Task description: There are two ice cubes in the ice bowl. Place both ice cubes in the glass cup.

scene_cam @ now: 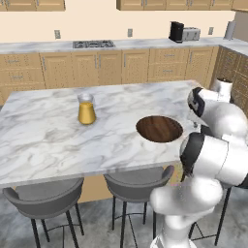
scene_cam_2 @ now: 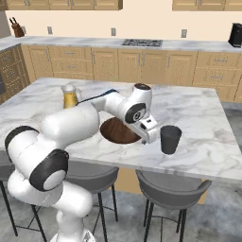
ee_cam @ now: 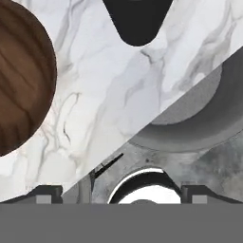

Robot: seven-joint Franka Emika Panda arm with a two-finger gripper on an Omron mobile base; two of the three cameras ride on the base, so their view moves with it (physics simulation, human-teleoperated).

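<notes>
The claw (scene_cam_2: 152, 137) hangs at the desk's (scene_cam: 43, 131) near edge, between the bowl (scene_cam_2: 118, 131) and the cup (scene_cam_2: 170, 139), just beside both; whether its two fingers are apart or together cannot be told, since the hand view catches little more than their dark tips at the bottom.

One cup: a small dark grey, smoky tumbler, cylindrical and slightly tapered toward the base, upright with its long axis vertical and its round rim facing up; it stands close to the near edge, toward the desk's right end; in the hand view it appears as a dark rounded shape (ee_cam: 137, 19) at the top.

One bowl (scene_cam: 159, 129): wide, shallow, round, dark brown wood grain, lying flat with its opening up, by the near edge; the hand view shows its striped grain (ee_cam: 23, 76) at the left; no cubes can be made out inside it.

One glass (scene_cam: 86, 109) of orange liquid, clear and upright, stands well apart toward the desk's middle left.

The desk is white marble with grey veins, rectangular; three grey stools (scene_cam: 138, 181) with round padded seats sit under its near edge.
</notes>
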